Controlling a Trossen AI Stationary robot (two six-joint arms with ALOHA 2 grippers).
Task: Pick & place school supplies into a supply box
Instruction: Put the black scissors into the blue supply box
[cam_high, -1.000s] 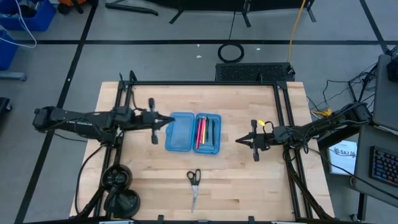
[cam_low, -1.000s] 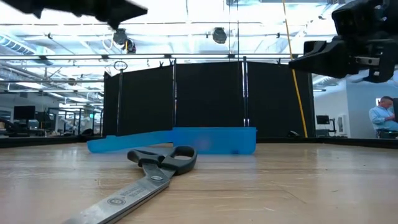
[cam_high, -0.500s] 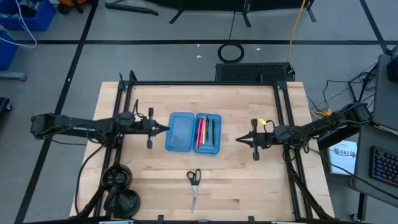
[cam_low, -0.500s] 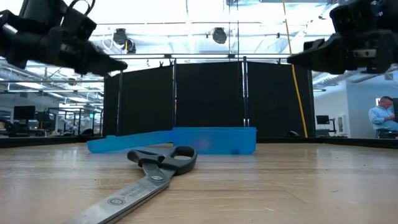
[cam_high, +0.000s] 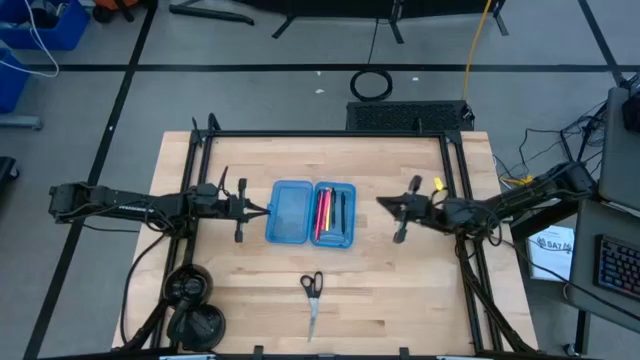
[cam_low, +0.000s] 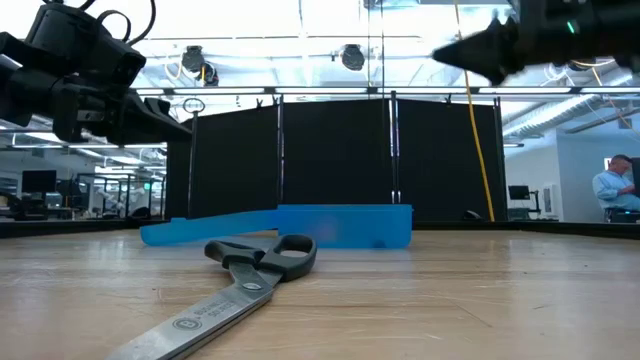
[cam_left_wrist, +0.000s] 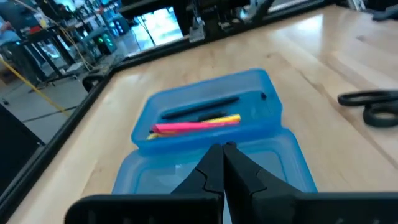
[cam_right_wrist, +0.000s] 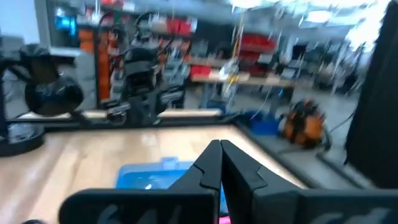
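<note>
The translucent blue supply box (cam_high: 311, 214) lies open on the table, both halves flat. Its right half (cam_high: 335, 214) holds pink, yellow and dark pens (cam_left_wrist: 198, 125); the left half (cam_high: 289, 211) holds nothing that I can see. The black-handled scissors (cam_high: 312, 291) lie flat near the near edge, blades toward that edge, also in the low view (cam_low: 250, 276). My left gripper (cam_high: 264, 208) hovers shut just left of the box, pointing at it (cam_left_wrist: 222, 148). My right gripper (cam_high: 380, 203) is shut, raised above the table to the right of the box (cam_right_wrist: 219, 147).
Black metal rails (cam_high: 205, 150) frame the table's left, far and right sides. Two round black bases (cam_high: 190, 300) sit at the near left corner. Bare wood lies around the scissors and between the box and the right gripper. A person (cam_low: 612, 186) stands far off in the room.
My left gripper has come down lower. My right gripper has risen and swung a little toward the far edge. Box, pens and scissors have stayed put.
</note>
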